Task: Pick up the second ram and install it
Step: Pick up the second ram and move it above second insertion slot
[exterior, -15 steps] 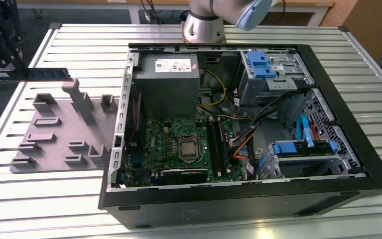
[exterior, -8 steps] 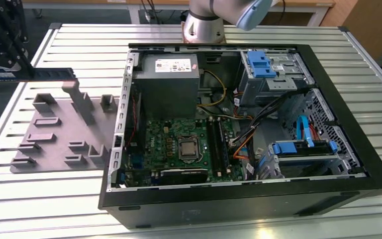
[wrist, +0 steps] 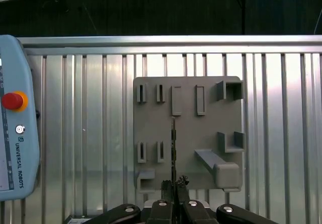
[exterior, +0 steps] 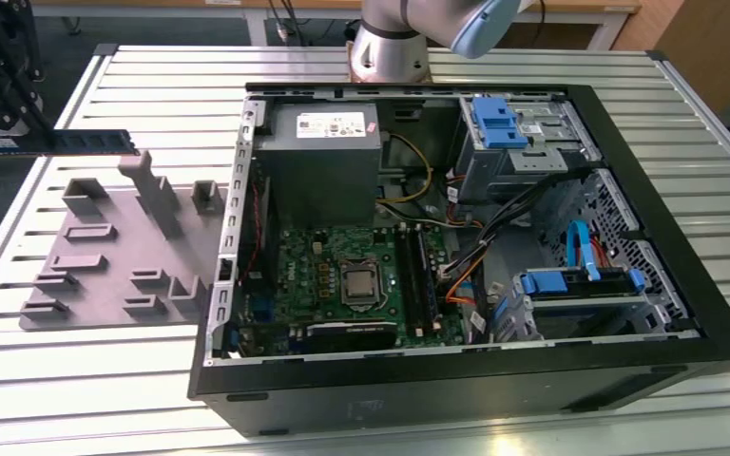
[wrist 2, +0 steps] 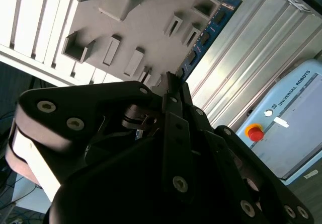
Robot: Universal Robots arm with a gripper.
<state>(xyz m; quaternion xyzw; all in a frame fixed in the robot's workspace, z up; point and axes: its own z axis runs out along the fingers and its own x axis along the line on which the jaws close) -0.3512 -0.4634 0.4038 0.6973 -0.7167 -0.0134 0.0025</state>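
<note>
Slatted counter [exterior: 149, 81], upper left: pincer [wrist: 174, 182] clenched on the second ram [exterior: 61, 142]. The narrow grip risks slippage and tilt.

From high up, the exterior view looks steeply down on the slatted desk [exterior: 149, 76], the open computer case [exterior: 467, 394] and the grey holder plate [exterior: 111, 275]. The first wrist view faces straight down past the pincer [wrist: 174, 183] onto that plate. The second wrist view peers slantwise from close behind the pincer's body. Both wrist views share the plate and a pendant [wrist: 15, 133].
</note>
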